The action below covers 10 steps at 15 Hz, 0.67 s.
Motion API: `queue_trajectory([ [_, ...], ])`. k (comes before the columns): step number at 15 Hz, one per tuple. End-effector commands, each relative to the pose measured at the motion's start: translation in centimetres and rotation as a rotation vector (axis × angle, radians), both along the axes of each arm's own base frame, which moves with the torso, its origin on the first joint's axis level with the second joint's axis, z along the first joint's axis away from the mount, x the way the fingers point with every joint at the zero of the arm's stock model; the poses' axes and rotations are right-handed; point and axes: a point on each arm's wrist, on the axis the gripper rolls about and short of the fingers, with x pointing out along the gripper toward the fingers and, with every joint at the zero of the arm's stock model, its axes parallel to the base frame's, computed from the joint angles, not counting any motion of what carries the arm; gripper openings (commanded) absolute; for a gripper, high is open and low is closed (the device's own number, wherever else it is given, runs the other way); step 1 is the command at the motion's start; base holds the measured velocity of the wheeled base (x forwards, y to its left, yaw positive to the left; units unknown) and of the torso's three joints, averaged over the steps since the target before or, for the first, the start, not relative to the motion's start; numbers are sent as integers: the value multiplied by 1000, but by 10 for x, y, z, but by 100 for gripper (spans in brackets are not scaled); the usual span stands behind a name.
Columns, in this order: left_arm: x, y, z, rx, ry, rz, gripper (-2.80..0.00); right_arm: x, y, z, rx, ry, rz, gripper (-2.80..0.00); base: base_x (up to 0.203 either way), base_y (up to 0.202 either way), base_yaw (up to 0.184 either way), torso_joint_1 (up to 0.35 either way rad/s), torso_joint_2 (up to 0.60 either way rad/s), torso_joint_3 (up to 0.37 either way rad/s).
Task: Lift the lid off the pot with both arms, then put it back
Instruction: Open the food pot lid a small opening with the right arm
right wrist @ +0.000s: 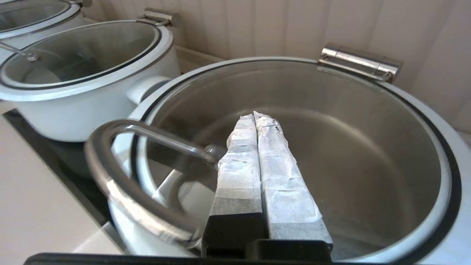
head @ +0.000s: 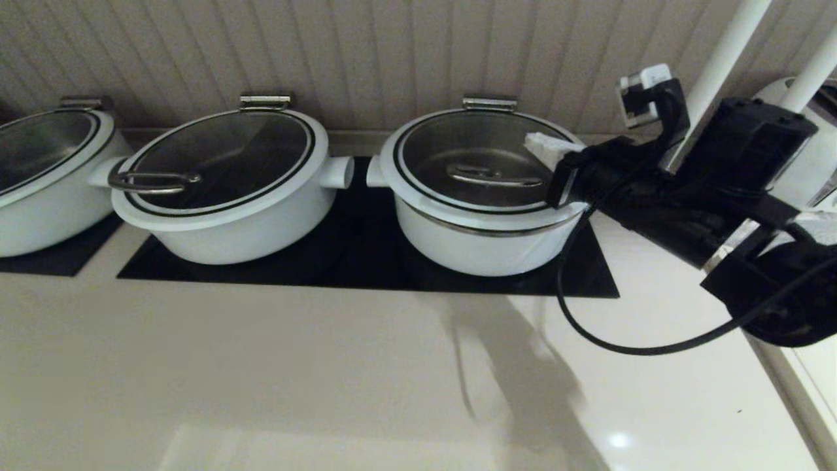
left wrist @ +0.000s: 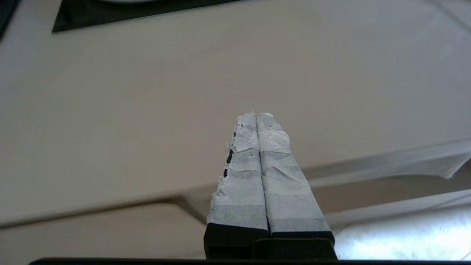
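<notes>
The pot (head: 484,248) stands at the right of the row, white, with a steel hinge plate (head: 489,103) at its back. The glass lid (head: 444,147) sits closed on it, with its steel bar handle (head: 494,175) at the centre. My right gripper (head: 533,142) is shut and empty, its fingertips over the lid's right part, beside the handle's right end. In the right wrist view the gripper (right wrist: 254,115) lies over the lid's glass (right wrist: 349,147), next to the handle (right wrist: 162,138). My left gripper (left wrist: 255,115) is shut and empty over bare counter, out of the head view.
A like white pot (head: 222,190) with a rim loop handle stands left of the task pot, and a third (head: 39,176) at the far left. All stand on black mats (head: 366,261) against the panelled wall. White poles (head: 719,59) rise at the right. Pale counter (head: 261,366) lies in front.
</notes>
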Motion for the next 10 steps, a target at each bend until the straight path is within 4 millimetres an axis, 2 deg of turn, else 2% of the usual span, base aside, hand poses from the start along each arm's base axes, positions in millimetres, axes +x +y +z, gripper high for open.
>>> queue_trajectory([
  [1,-4,0,0,0,-29,2,-280,-13,-3,5,3,-8,13,-280,0,0,0,0,0,0],
  [6,-4,0,0,-3,-29,3,-280,-43,18,-14,-29,79,125,-280,0,0,0,0,0,0],
  [10,-4,0,0,-1,-28,5,-280,-36,28,-35,-61,136,138,-280,0,0,0,0,0,0],
])
